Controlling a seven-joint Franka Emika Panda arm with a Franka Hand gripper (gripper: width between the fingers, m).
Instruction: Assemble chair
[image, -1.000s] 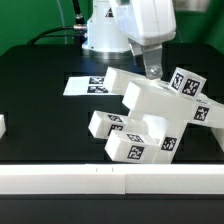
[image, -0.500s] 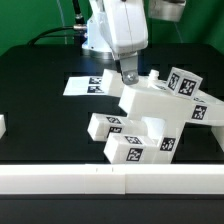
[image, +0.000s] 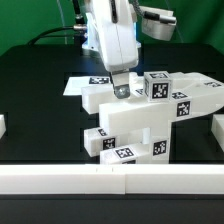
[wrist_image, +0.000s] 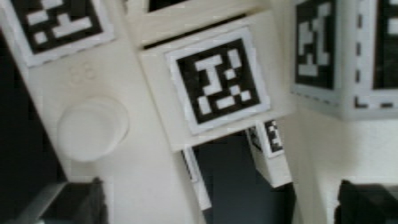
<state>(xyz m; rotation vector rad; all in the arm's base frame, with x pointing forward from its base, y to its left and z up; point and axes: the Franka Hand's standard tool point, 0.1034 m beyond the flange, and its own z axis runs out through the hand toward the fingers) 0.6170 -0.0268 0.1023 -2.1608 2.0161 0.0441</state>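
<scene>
Standing on stacked lower blocks, the chair (image: 145, 120) sits near the front edge of the counter (image: 40, 130), toward the exterior view's right. Its long upper plate overhangs that base on both sides. Tags face the camera on several faces.

The pincer (image: 121, 90) bears down on the plate's top, toward the plate's end on the exterior view's left. Its jaws stand wide. The wrist view shows a tagged face (wrist_image: 222, 78) and a round raised knob filling the gap, with a dark fingertip (wrist_image: 50, 203) low at each side. Whether either pad touches the part cannot be told.

Risks, as judged:
- The contact is off-centre over a narrow base, so further downward or sideways load could tip the assembly or lever the plate off its seat.
- Unclosed jaws give no hold, so a slip would leave the chair unrestrained.
- The chair stands close to the white front rail (image: 60, 178), so a topple would strike it.
- Whether the joints are fully seated is not visible. Loose ones may part.

The counter is matte black and flat. The marker board (image: 78, 84) lies behind the chair, partly hidden by it. A small white piece (image: 2, 125) shows at the counter's edge on the exterior view's left, and another white item (image: 216, 130) at the opposite edge. Beyond the counter the backdrop is green, with cables faintly seen.
</scene>
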